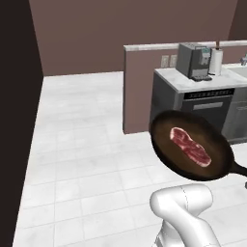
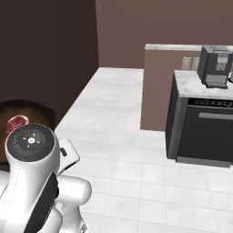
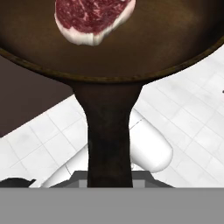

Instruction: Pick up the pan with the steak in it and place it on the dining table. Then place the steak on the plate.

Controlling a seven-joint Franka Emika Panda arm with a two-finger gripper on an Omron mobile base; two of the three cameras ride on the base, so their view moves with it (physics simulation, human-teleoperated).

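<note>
Gripper jaws are closed together on the handle of the pan [image 3: 109,131]; in my hand view the handle runs straight down between my fingertips and out of sight at the bottom edge, so the tips themselves are hidden.

One pan [image 1: 192,144] is in the scene. It hangs in the air above the white tiled floor [image 1: 87,159], resting on no surface, with its handle pointing toward the right edge of the left base view. The right base view shows part of its dark rim [image 2: 27,107] behind my arm, at the left.

One steak [image 1: 190,146] lies flat inside the pan, near the middle of the dark cooking surface. In my hand view the steak [image 3: 92,19] sits at the far side from the handle, pale fat edge toward me.

Behind the pan stands one dark cabinet unit with a marble top [image 1: 193,82]. On it are one coffee machine [image 1: 194,60] and one paper towel roll [image 1: 216,61], side by side. A brown half-height wall [image 1: 137,91] stands just to the unit's left.
</note>
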